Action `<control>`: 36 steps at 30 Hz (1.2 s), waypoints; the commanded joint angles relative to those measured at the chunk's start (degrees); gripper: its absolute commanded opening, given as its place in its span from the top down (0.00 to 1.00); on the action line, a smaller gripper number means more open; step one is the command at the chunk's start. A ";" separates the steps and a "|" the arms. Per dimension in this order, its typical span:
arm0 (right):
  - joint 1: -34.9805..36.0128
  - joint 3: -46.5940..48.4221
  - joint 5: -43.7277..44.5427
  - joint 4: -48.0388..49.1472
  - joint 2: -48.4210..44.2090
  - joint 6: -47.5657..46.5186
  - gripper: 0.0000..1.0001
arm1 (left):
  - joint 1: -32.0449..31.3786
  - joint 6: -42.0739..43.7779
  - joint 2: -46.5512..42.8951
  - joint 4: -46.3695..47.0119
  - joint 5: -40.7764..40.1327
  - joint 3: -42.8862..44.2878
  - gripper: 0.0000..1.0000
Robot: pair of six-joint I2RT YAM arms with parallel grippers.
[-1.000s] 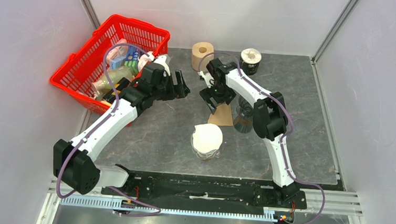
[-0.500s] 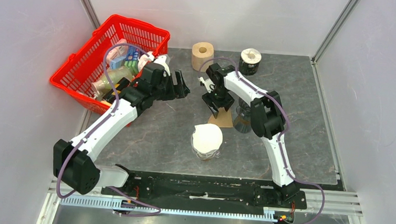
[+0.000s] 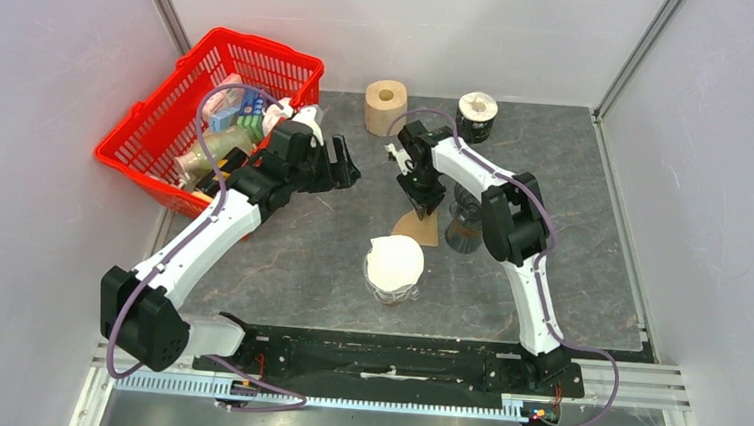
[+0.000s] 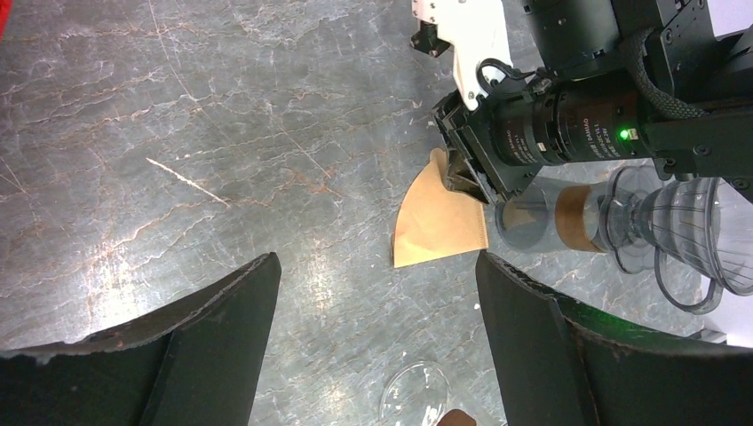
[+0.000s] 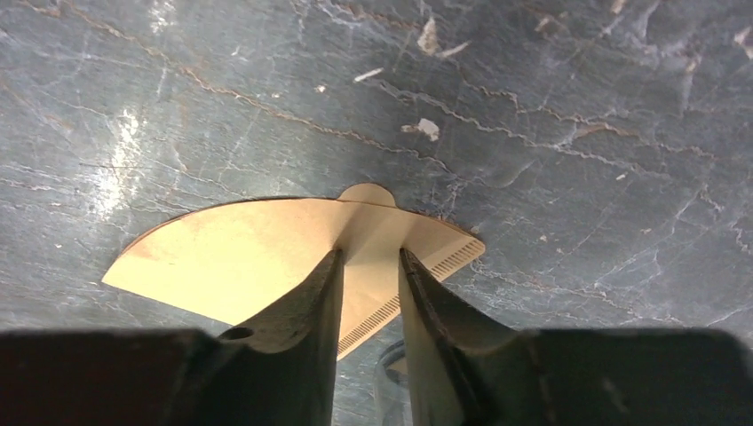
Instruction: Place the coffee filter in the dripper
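Top external: right gripper (image 3: 423, 208) is down on the tan paper cone coffee filter (image 3: 418, 226). The filter lies on the grey stone table (image 3: 290, 257), just beside the clear glass dripper (image 3: 465, 224). Left gripper (image 3: 346, 164) is near the red plastic basket (image 3: 158, 128), well apart from the filter.
Left wrist: left gripper (image 4: 375, 271) is spread wide and holds nothing.
Right wrist: right gripper (image 5: 368, 253) is closed to a narrow gap, not yet pinching, with its fingertips over the filter's body short of its small tab.
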 commanded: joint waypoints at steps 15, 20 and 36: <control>2.99 -8.80 10.08 13.02 -8.76 14.30 0.46 | 0.29 1.95 -2.68 0.74 -1.25 -0.44 0.13; 2.99 -10.23 8.92 13.17 -9.89 15.90 0.27 | 0.32 2.03 -2.70 0.89 -1.31 -0.53 0.13; 3.15 -13.05 2.93 14.63 -5.49 20.00 0.55 | 0.32 2.24 -3.08 0.89 -2.89 -0.44 0.13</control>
